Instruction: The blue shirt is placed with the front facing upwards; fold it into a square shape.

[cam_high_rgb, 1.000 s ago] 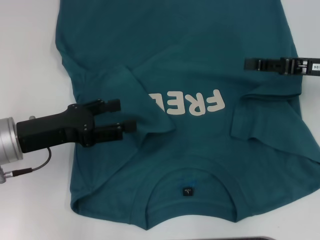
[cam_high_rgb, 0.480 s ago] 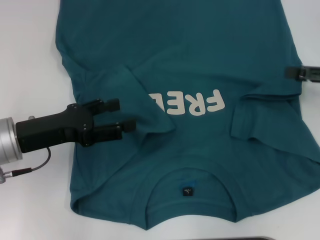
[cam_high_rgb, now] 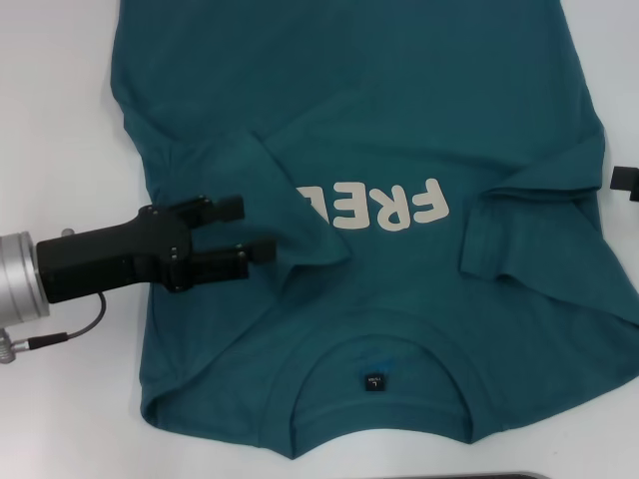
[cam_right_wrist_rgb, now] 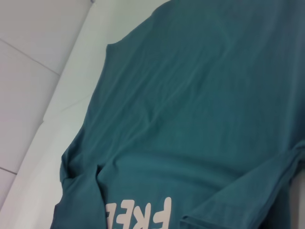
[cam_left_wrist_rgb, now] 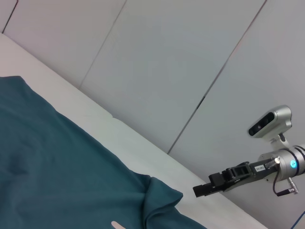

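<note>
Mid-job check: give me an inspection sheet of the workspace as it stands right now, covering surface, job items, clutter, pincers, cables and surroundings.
Surface: white table, bare around the garment.
Job's things: blue shirt lies front up, collar toward the robot; both sleeves are folded inward, the left one covering part of the chest lettering. Body not yet folded.
Clutter: nothing seen.
Pincers: left pincer open, over the shirt beside its folded left sleeve, gripping nothing. Right pincer barely in view at the head view's right edge, off the shirt.
Cables: one thin dark cable loops under the left wrist, off the cloth.
Surroundings: pale panelled wall behind the table.
</note>
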Controlling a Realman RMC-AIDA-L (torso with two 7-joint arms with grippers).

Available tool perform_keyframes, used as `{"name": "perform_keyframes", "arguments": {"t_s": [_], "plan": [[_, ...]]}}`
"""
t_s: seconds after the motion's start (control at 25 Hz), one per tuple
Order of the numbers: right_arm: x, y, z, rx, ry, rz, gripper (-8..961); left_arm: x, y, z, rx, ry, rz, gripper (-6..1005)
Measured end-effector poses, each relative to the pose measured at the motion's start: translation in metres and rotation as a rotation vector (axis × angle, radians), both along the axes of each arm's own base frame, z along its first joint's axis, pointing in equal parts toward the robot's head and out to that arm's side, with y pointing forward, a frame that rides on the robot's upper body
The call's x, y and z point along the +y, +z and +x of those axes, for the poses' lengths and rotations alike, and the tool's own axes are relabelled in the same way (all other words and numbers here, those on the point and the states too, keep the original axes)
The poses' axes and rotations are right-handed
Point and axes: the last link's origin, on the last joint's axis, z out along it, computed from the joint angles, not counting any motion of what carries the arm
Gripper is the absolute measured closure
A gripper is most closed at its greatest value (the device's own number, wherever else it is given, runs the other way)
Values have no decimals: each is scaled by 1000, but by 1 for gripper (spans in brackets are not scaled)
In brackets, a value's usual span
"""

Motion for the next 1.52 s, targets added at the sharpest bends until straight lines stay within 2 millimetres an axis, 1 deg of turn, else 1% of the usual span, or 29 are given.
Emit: {"name": "perform_keyframes", "arguments": {"t_s": [0.16, 0.44, 0.56, 0.72, 1.08, 1.4, 1.52], "plan": [[2, -8, 1, -3, -11, 7, 157, 0, 0, 0, 0, -2, 1, 83], [12, -25, -3, -11, -25, 21, 161, 1, -1, -1, 6, -3, 6, 83], [16, -29, -3, -7, -41, 31, 163, 1, 0, -2, 10, -4, 8, 83], [19, -29, 0, 0, -78, 50, 165, 0, 1, -3, 14, -1, 9, 83], [26, -29, -3, -8, -82, 44, 386, 0, 1, -4, 19, -10, 16, 83], [26, -29, -3, -9, -85, 43, 569, 1, 1, -4, 20, -12, 17, 83], [26, -30, -3, -9, -85, 43, 714, 1, 1, -3, 20, -13, 17, 83]]}}
